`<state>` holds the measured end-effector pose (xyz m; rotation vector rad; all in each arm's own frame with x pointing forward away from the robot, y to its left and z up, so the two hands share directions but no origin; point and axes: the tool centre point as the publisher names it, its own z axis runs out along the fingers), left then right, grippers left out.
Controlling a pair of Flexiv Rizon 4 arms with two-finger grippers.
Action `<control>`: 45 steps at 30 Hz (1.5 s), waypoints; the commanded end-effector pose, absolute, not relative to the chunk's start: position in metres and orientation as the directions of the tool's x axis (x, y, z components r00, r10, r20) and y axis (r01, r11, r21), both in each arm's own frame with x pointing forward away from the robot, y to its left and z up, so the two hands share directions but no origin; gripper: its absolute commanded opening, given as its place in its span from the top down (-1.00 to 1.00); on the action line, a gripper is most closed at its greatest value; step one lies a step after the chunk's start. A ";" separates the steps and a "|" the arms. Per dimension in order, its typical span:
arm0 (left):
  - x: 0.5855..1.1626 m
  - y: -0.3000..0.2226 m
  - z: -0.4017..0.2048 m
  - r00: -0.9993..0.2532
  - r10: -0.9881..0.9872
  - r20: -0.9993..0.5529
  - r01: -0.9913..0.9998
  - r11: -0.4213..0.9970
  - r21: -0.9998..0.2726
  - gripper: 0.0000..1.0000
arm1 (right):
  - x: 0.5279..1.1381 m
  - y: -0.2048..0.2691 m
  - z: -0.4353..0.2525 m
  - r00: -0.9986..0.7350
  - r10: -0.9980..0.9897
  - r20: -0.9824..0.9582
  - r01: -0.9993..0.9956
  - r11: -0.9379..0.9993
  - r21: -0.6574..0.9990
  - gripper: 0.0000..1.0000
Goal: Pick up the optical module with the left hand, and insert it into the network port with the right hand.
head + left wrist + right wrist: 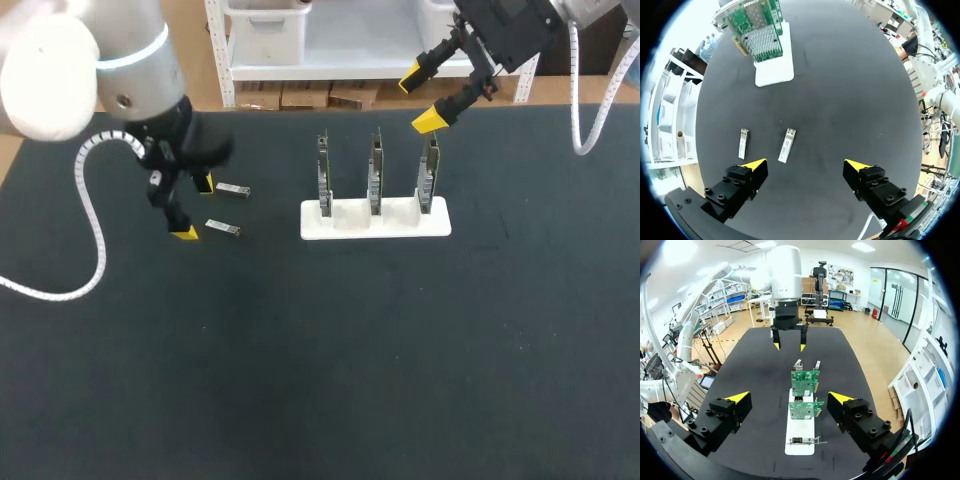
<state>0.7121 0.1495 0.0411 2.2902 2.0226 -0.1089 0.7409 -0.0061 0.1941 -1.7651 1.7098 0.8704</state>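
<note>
Far optical module (232,189) and near optical module (223,228) lie flat and apart on the table (320,380), toward its far left. We note the left gripper (195,208) just beside them, pointing down, jaws wide and holding nothing. The right gripper (420,98) hangs near the far edge, jaws wide and empty, above the rightmost of three upright network cards (376,170) in a white stand (375,222). Print on the modules is too small to read.

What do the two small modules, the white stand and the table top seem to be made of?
The modules: probably metal, silvery grey with a dull shine. The stand: likely plastic, plain smooth white, though I cannot be sure. The table top: dark and matte with no glare, perhaps a fabric or rubber mat.
</note>
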 end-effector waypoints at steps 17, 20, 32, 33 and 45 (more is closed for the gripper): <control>0.751 0.134 0.015 0.237 0.970 -0.060 0.972 -0.236 0.014 -1.00 | 0.740 -0.006 0.194 -0.008 -0.656 -0.755 -0.996 -0.058 0.061 -1.00; 0.748 0.134 0.012 0.241 0.969 -0.060 0.970 -0.242 -0.010 -1.00 | 0.740 -0.006 0.194 -0.008 -0.656 -0.755 -0.996 -0.058 0.061 -1.00; 0.746 0.136 0.012 0.231 0.969 -0.083 0.971 -0.235 -0.041 -1.00 | 0.740 -0.006 0.194 -0.008 -0.656 -0.755 -0.996 -0.058 0.061 -1.00; 0.746 0.136 0.012 0.231 0.969 -0.083 0.971 -0.235 -0.041 -1.00 | 0.740 -0.006 0.194 -0.008 -0.656 -0.755 -0.996 -0.058 0.061 -1.00; 0.746 0.136 0.012 0.231 0.969 -0.083 0.971 -0.235 -0.041 -1.00 | 0.740 -0.006 0.194 -0.008 -0.656 -0.755 -0.996 -0.058 0.061 -1.00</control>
